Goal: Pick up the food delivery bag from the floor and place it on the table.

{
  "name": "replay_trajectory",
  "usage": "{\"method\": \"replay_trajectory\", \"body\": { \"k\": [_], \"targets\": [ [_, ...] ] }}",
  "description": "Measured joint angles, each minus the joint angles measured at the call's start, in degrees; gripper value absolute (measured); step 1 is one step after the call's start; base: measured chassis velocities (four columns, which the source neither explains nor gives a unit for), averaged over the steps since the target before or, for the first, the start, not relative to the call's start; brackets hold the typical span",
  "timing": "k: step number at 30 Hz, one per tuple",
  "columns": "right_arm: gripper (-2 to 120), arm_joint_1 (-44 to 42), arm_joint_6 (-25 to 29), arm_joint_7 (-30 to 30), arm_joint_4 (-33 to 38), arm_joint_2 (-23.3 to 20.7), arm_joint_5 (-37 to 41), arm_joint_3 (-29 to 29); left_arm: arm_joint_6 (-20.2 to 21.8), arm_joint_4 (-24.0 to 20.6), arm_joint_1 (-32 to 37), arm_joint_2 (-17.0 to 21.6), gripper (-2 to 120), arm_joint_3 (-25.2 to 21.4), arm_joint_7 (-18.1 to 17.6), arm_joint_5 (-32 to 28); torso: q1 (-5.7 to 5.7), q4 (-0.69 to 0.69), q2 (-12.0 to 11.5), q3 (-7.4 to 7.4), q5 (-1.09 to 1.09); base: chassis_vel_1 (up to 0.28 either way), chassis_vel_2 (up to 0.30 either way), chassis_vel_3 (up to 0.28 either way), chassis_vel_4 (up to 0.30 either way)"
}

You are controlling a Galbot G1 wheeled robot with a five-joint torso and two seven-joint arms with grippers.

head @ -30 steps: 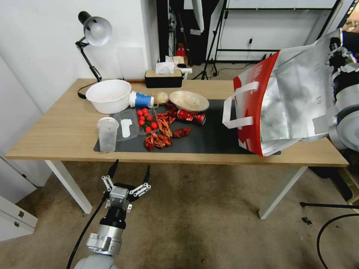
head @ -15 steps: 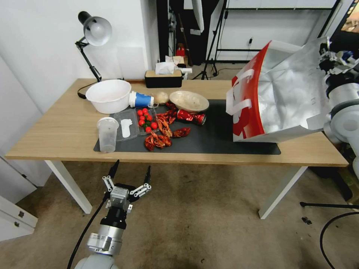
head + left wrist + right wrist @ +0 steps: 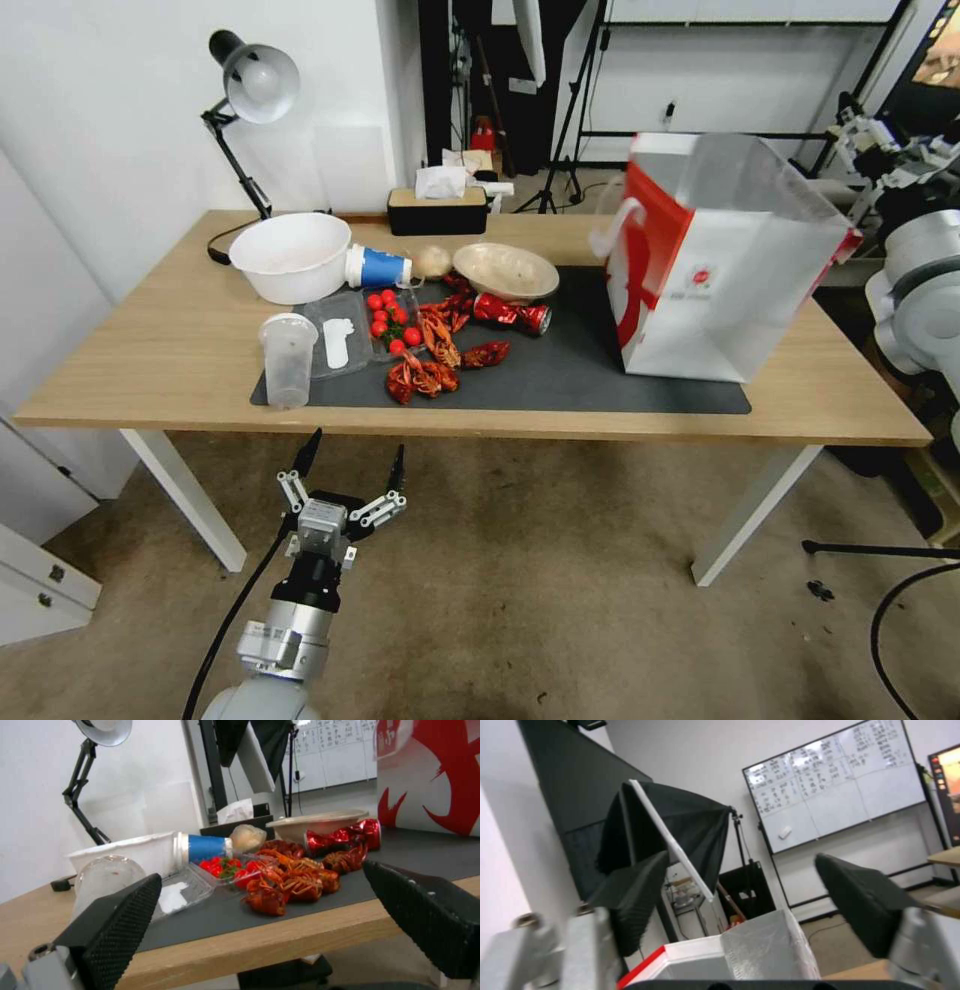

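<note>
Head view puts the left pincer (image 3: 347, 458) nearest, low over the floor (image 3: 560, 600) just in front of the desk (image 3: 150, 350), its two black fingers spread wide with nothing between them. On the desk, a dark mat (image 3: 560, 375) covers the middle. Toward the mat's left end stands a clear plastic cup (image 3: 288, 358), with cherry tomatoes (image 3: 390, 320) and red crayfish (image 3: 430, 365) beside it, and a crushed red can (image 3: 512, 312) a little farther in. Behind these sit a white bowl (image 3: 291, 256), a blue paper cup (image 3: 380, 267) lying on its side and a beige bowl (image 3: 506, 270). On the mat's right end the food delivery bag (image 3: 710, 280) stands upright with its mouth open and foil lining showing, its round red logo facing the robot. Beyond the bag's right side, above the desk's right end, the right pincer (image 3: 885, 140) hangs apart from the bag; the right wrist view shows its fingers (image 3: 860, 900) spread open and empty above the bag's rim. A desk lamp (image 3: 250, 85) stands at the desk's far left corner, a tissue box (image 3: 437, 208) along its far edge.
</note>
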Motion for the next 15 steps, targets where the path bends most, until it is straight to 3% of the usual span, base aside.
{"method": "replay_trajectory", "body": {
  "k": [2, 7, 15],
  "targets": [
    [89, -1.4, 0.0, -1.0, 1.2, -0.1, -0.6, 0.9, -0.4, 0.2, 0.0, 0.0, 100, 0.0, 0.0, 0.0, 0.0, 0.01, 0.0, 0.0, 0.0, 0.0, 0.0, 0.0, 0.0],
    [100, -5.8, 0.0, -3.7, 4.2, -0.1, -3.4, 3.3, -0.8, 0.4, -0.1, 0.1, 100, 0.0, -0.2, -0.4, 0.0, 0.0, 0.0, 0.0, -0.01, 0.0, 0.0, 0.0, 0.0],
    [100, -16.1, 1.6, -6.4, 12.0, 1.0, -11.0, 8.5, -1.1, 0.3, -0.2, 0.3, 100, 0.1, -0.9, -0.6, 0.0, 0.01, 0.0, 0.0, 0.0, 0.0, 0.0, 0.0, 0.0]
  ]
}}
